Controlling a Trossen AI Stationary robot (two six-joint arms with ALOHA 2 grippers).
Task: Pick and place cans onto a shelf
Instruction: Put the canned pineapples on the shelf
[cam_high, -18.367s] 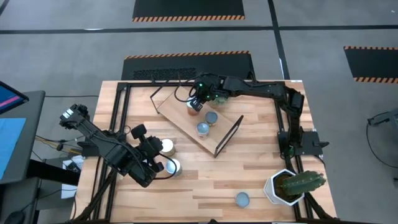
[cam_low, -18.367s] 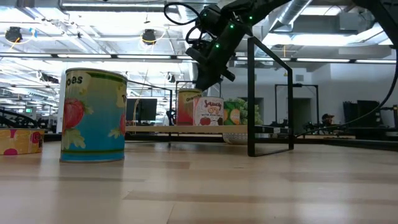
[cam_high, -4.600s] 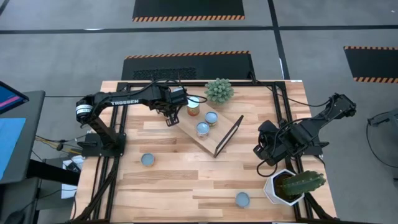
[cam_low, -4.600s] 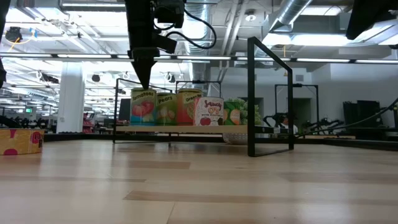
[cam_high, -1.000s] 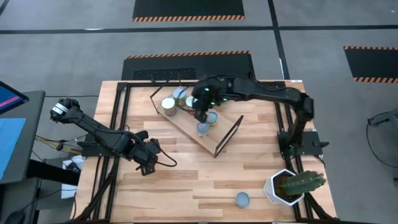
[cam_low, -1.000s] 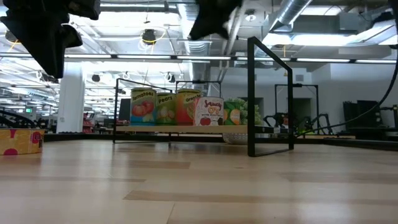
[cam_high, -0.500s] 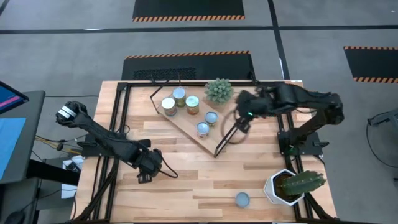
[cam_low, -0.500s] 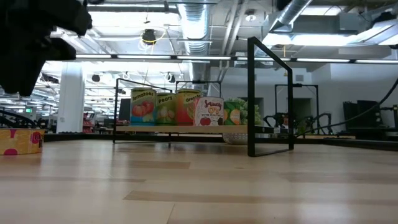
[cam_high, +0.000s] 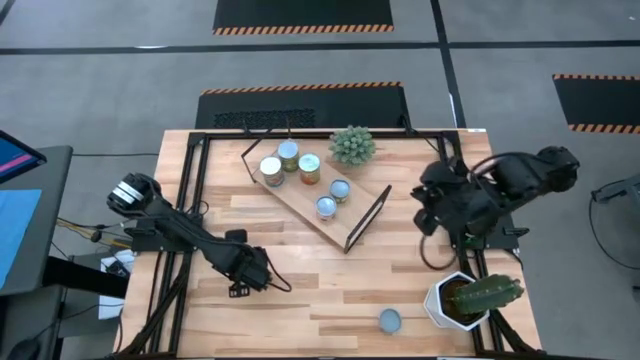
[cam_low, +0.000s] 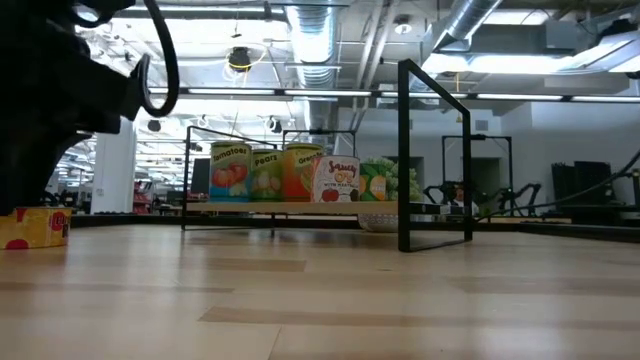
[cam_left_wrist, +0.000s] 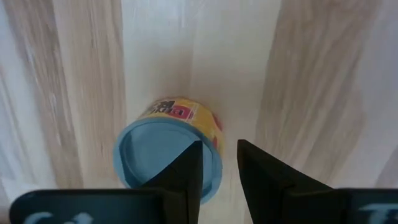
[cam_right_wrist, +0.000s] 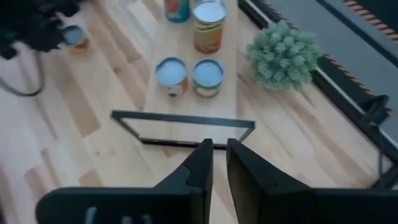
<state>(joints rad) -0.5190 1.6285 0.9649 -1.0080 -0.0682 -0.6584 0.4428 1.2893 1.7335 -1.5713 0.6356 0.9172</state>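
A can with a pale-blue top and yellow label (cam_left_wrist: 155, 155) stands upright on the tabletop at the near left. My left gripper (cam_left_wrist: 219, 149) points down over it, its fingers a narrow gap apart above the can's rim, with nothing between them. In the high view that gripper (cam_high: 245, 278) hides the can. Several cans (cam_high: 310, 167) stand upright on the shelf (cam_high: 300, 200), a slanted wooden board at the far middle. Another can (cam_high: 390, 320) stands near the table's front edge. My right gripper (cam_high: 427, 218) hangs by the right edge, fingers nearly together and empty. My left gripper comes at the pale-blue-topped can from above, pointing down, with one fingertip (cam_left_wrist: 189, 163) over the can's top near its rim (cam_left_wrist: 214, 163). I cannot tell whether it touches the can. The can stands upright on the table.
A white pot with a cactus (cam_high: 465, 300) stands at the near right corner. A small green plant (cam_high: 352, 145) sits behind the shelf. The shelf's black frame end (cam_high: 367, 215) stands upright toward my right gripper. Bare planks lie between the shelf and the front edge.
My right gripper has drawn back from above the cans on the shelf toward the table's right edge, empty. My left gripper has shifted a little toward the near edge and come lower over the can at the near left. Two more cans, which stood on the table before, are now on the shelf.
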